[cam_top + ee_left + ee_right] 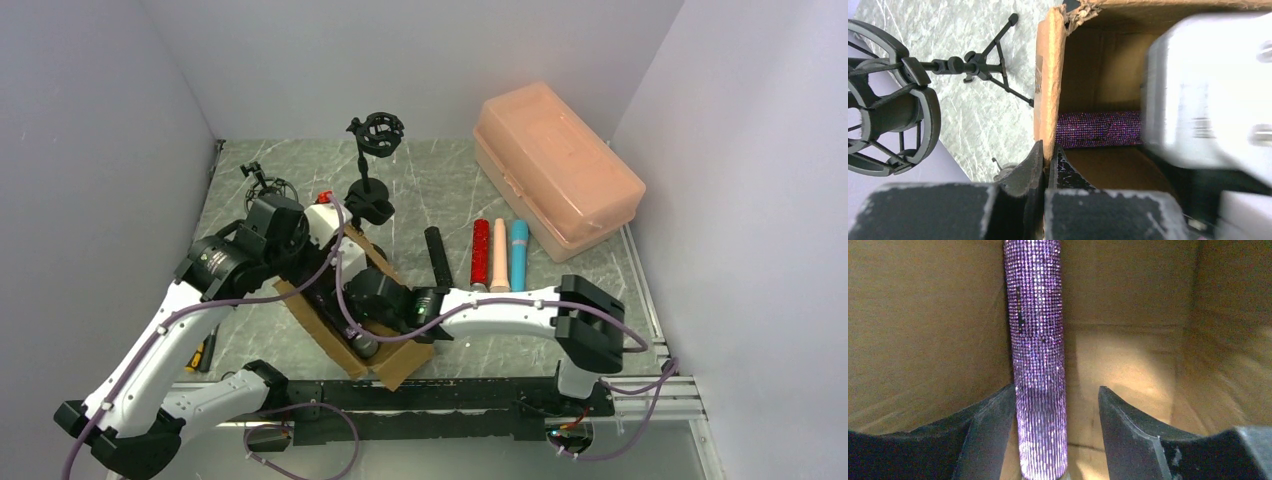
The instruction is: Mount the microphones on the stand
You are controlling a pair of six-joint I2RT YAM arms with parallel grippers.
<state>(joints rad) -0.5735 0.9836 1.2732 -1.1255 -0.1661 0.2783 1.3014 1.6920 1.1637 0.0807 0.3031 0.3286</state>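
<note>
A glittery purple microphone (1038, 340) lies inside an open cardboard box (400, 365). My right gripper (1055, 405) is open inside the box with its jaws on either side of the microphone. The left finger touches it and the right finger is apart. My left gripper (1049, 155) is shut on the box's side wall (1045, 75), and the purple microphone (1098, 129) shows beyond it. The black (437, 256), red (480, 254), peach (499, 255) and light blue (519, 252) microphones lie side by side on the table. A black stand with a shock mount (375, 135) is at the back.
A second black tripod stand with a shock mount (893, 110) is left of the box, and it also shows in the top view (262, 185). A pink plastic case (555, 170) is at the back right. A yellow tool (200, 355) lies near the left arm.
</note>
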